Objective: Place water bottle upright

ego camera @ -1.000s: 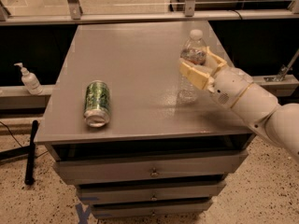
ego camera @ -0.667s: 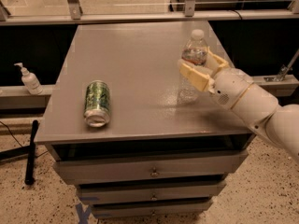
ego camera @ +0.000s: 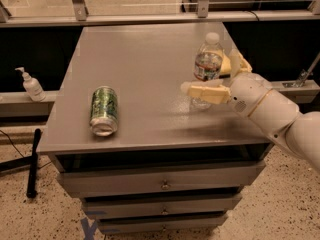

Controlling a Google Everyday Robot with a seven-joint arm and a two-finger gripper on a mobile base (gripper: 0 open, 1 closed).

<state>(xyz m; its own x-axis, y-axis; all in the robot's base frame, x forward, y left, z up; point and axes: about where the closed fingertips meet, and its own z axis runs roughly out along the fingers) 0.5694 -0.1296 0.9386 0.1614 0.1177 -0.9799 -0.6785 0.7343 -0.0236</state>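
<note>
Bottle (ego camera: 208,59), clear ribbed plastic with a white cap, stood upright on your smooth grey table (ego camera: 140,49), right of centre. Your gripper (ego camera: 209,70) reached in from the right, its flat tan fingers (ego camera: 207,92) spread wide either side of it, clamping nothing. Left of centre, a green can (ego camera: 104,110) lay on its side.

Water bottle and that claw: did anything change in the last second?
The gripper around the water bottle has opened: its near finger moved out toward the camera, so it seems to have let go. The bottle stands upright on the same spot of the table, between the fingers. The green can still lies on its side.
</note>
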